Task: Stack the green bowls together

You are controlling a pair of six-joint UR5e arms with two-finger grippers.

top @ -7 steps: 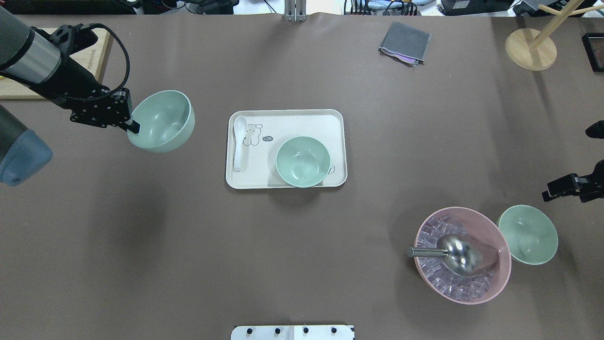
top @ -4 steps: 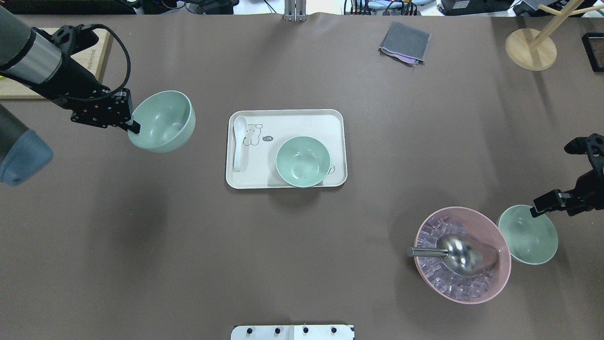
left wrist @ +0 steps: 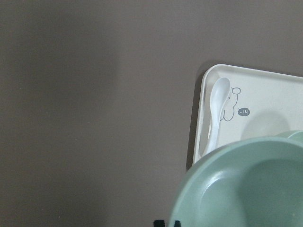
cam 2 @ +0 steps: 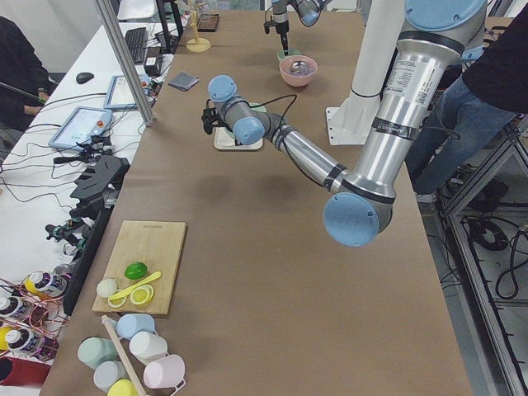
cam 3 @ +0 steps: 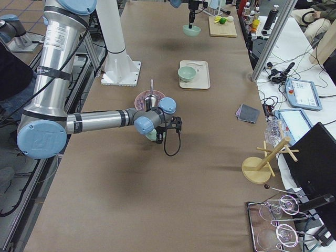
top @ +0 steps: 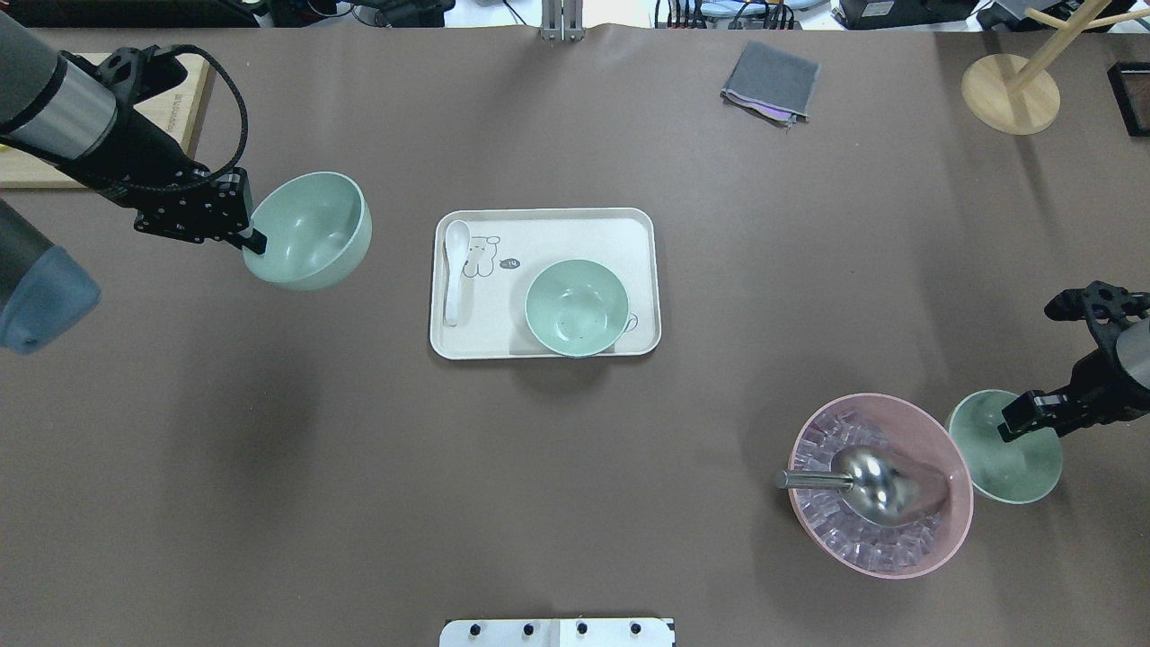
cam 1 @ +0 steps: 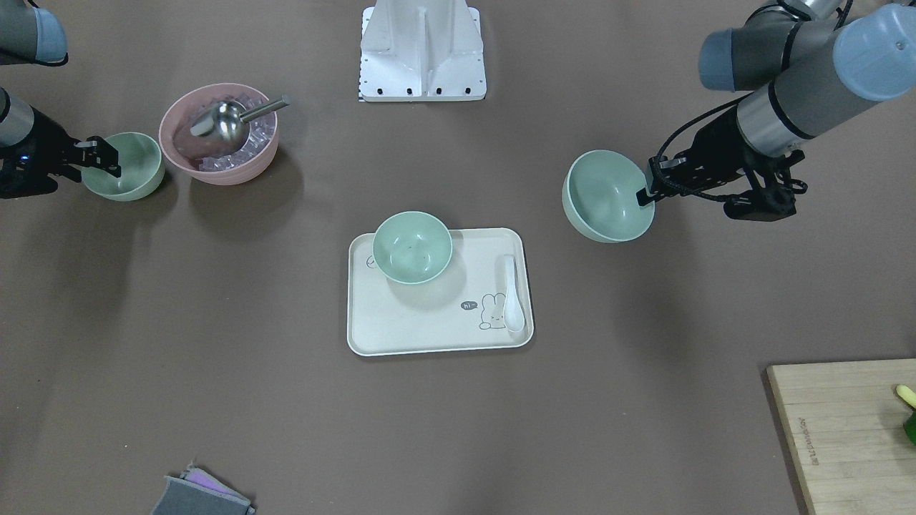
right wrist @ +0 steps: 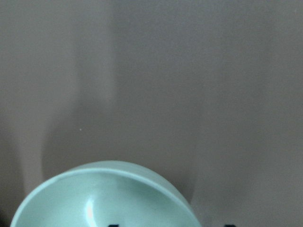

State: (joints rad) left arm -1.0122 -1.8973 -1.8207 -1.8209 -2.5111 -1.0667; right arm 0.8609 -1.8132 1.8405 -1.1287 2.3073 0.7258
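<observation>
The left gripper is clenched on the 9 o'clock rim of the lifted bowl, its tips close together in the wrist view. The bowl hangs clear of the desk, at about 9 o'clock from the tray; a rim pinch leaves the base free, which suits lowering it into another bowl. The tray bowl sits mouth up near the tray's 5 o'clock corner and looks like the likely base of the stack; a white spoon lies along the tray's 9 o'clock edge. The third bowl stands on the desk at about 4 o'clock from the tray, hard against the 3 o'clock side of the pink bowl; that crowding probably explains why the right gripper is set at its free outer rim. Its jaws are spread wide and seem to straddle that rim, gripping nothing; whether a finger touches the bowl, I cannot tell.
</observation>
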